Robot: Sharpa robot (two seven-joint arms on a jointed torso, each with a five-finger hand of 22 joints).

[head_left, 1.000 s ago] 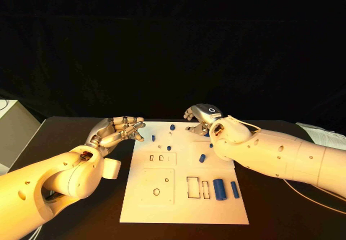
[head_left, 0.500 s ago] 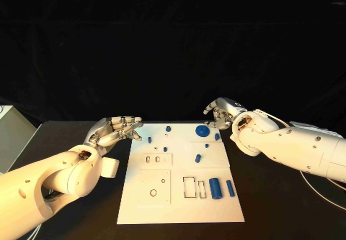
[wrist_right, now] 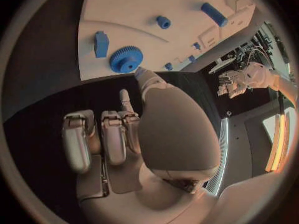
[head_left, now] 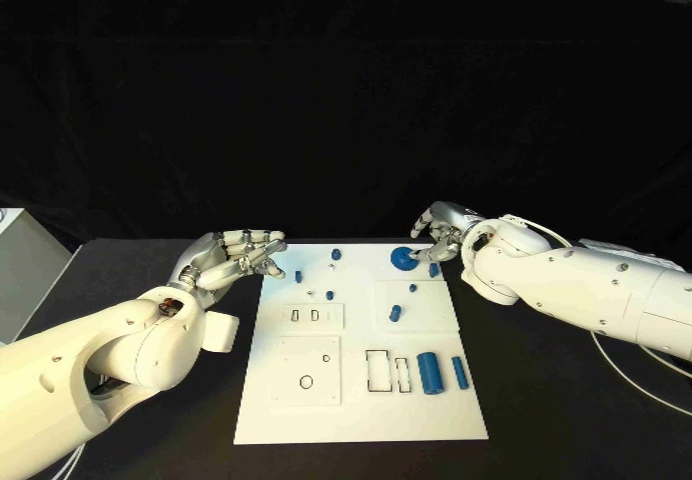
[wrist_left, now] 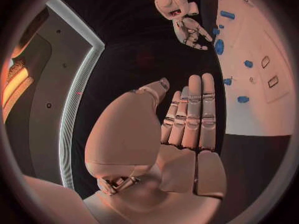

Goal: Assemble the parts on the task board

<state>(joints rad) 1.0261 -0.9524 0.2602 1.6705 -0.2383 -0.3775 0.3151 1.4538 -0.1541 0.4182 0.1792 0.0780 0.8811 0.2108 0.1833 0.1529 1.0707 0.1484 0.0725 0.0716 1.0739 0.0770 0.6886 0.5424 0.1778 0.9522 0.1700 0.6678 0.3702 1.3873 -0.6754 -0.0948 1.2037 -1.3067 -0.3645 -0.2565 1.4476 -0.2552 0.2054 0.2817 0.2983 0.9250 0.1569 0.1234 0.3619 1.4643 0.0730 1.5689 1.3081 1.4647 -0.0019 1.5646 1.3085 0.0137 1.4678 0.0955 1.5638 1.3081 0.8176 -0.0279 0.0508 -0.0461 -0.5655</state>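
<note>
- Warm light fell on the scene; the task board was the brightest surface, while the backdrop and the table stayed near black.
- The white arms carried a yellowish glow, without harsh glare.
- The head view was sharp.
- Both wrist views bent straight edges and darkened at the rim.
- The nearest palms looked soft.

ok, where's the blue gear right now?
In the head view the blue gear lies on the task board near its far right corner, just beside the right hand's fingertips, with a small blue part next to it.
</note>
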